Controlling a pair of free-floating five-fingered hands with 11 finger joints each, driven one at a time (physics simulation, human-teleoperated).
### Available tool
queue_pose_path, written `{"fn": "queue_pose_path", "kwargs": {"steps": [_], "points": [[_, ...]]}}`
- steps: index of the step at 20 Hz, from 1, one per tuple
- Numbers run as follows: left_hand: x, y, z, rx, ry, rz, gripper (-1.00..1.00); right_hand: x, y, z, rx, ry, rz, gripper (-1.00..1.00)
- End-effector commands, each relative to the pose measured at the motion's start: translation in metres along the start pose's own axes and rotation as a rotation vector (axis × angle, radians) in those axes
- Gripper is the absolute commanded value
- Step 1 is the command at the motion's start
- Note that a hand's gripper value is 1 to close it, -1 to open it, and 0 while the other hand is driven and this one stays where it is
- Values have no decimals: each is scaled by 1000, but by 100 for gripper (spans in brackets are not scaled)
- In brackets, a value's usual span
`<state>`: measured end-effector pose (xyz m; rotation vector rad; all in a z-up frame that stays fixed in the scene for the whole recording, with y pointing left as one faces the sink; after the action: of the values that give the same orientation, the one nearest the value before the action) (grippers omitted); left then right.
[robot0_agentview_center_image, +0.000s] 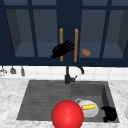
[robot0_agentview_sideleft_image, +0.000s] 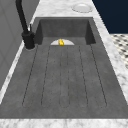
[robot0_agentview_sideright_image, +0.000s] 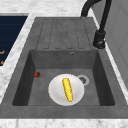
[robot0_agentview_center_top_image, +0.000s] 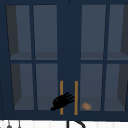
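Your left hand is up at the wall cabinet, with its fingers spread out straight. It lies over the left handle, a thin, gold-colored bar that stands up tall. It is not wrapped around the bar. The right handle is just past your fingertips, close beside the first one. You can see the same hand from the upper view too.

Here is what could go wrong. The two bars are thin, smooth-looking and close together, so your straight fingers could slide off one or poke between them. If you pull without curling your fingers first, the door will likely stay shut.

Behind the glass, a little past the right handle, sits a small brown lump that looks like bread. A hard swing of the door might knock it.

Your right hand is far below, at the front right corner of the sink, with its fingers curled in on nothing. Beside it is a round white plate with a bumpy yellow corn cob on it. A shiny red ball sits in front. The sink is grey and rough-looking.
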<state>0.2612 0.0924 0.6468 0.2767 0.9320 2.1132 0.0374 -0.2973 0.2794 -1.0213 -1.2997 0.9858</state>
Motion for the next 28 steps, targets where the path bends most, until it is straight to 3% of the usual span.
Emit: {"fn": "queue_pose_path", "kwargs": {"steps": [1,6,7,8,10,13,14,16,17,19,20,22,25,28], "points": [[-17,-29,-5,-39,-55,-15,-100,0,0,0,0,0,0,0],[-10,-47,2,-123,-74,-156,-100,0,0,0,0,0,0,0],[-10,-51,2,-142,-77,-185,100,0,0,0,0,0,0,0],[-9,-55,4,-197,-100,-223,100,0,0,0,0,0,0,0],[-6,-57,5,-237,-108,-303,100,0,0,0,0,0,0,0],[4,-41,2,-314,-221,-212,100,0,0,0,0,0,0,0],[5,-38,2,-326,-254,-206,100,0,0,0,0,0,0,0],[-1,-36,6,-341,-280,-238,100,0,0,0,0,0,0,0],[0,-36,6,-383,-273,-263,100,0,0,0,0,0,0,0],[3,-37,10,-419,-340,-314,100,0,0,0,0,0,0,0],[0,-37,13,-455,-363,-349,100,0,0,0,0,0,0,0],[14,-22,5,-504,-385,-368,100,0,0,0,0,0,0,0],[25,-11,-2,-525,-415,-383,100,0,0,0,0,0,0,0],[38,-6,-10,-566,-450,-416,100,0,0,0,0,0,0,0]]}}
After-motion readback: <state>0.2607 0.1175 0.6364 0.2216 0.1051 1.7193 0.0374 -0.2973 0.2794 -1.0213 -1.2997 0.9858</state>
